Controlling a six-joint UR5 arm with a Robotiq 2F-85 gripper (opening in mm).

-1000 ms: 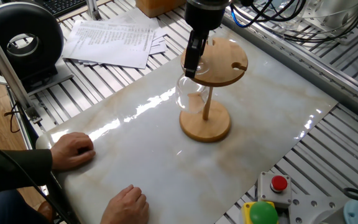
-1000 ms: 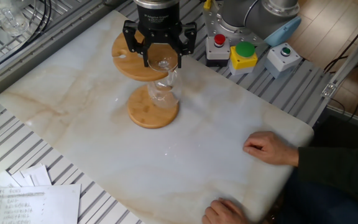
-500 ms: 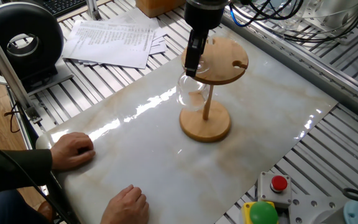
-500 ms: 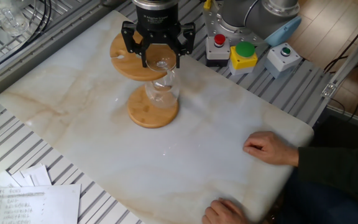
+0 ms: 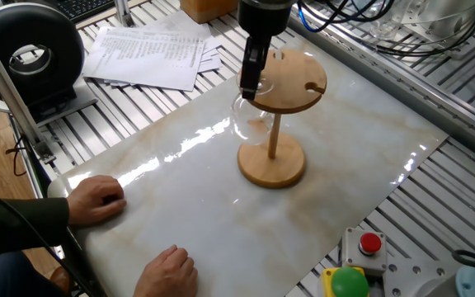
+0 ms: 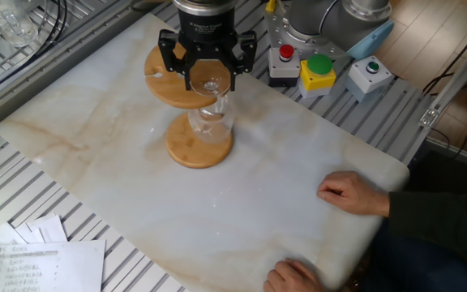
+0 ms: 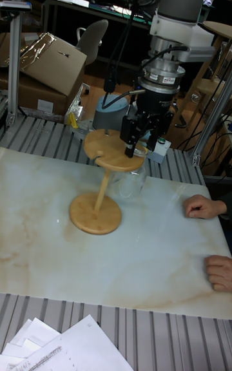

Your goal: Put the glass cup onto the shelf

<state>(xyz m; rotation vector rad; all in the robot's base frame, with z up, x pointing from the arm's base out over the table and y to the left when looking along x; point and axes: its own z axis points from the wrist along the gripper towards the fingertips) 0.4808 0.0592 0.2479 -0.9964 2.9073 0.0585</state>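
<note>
The glass cup [image 5: 251,122] hung upside down at the edge of the shelf [image 5: 284,82], bowl below the top disc and foot up between my fingers, clear of the marble slab [image 5: 221,198]. In the other fixed view its round foot [image 6: 208,83] showed between my two fingers, just beside the disc's rim. Whether the stem already sat inside one of the notched slots, I could not tell.

My gripper [image 6: 207,66] was closed on the glass at the foot, one finger on each side, pointing straight down.

Against the frames from a second before, the glass had come up slightly and shifted a little toward the disc; my wrist sat a touch higher and further left in one fixed view. The shelf itself had not moved: its base [image 5: 272,165] rested in the same place on the slab, the thin post [image 7: 102,191] upright.

In the tall view the bowl [image 7: 130,181] hung beside the post, under the disc's near edge.

Further out, a person's two hands [image 5: 96,200] rested loosely curled on the slab's edge, unchanged. An emergency-stop box [image 5: 367,247] with a red button stood on the slatted table [image 5: 452,206], and loose papers [image 5: 148,54] lay well apart from the shelf.
</note>
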